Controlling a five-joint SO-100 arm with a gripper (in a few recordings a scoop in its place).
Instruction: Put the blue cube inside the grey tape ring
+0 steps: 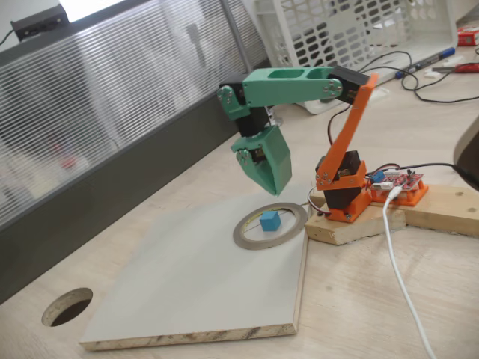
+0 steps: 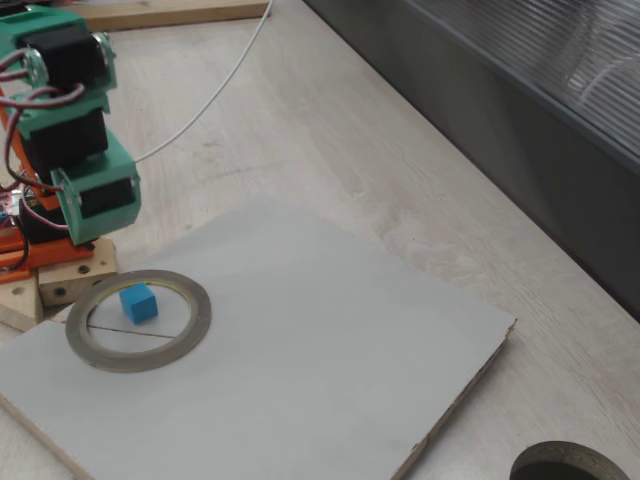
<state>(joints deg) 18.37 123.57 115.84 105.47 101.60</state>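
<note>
The blue cube (image 1: 270, 221) is sitting inside the grey tape ring (image 1: 247, 238), near the ring's middle. The ring is lying flat on a pale board (image 1: 187, 292) on the tabletop (image 1: 359, 299). The green gripper (image 1: 268, 185) is hanging above the ring, pointing down, grasping nothing; whether its jaws are parted I cannot tell.

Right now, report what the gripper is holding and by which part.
Nothing is held. The gripper hangs above the grey tape ring, apart from the blue cube, which sits inside the ring on the board.
</note>
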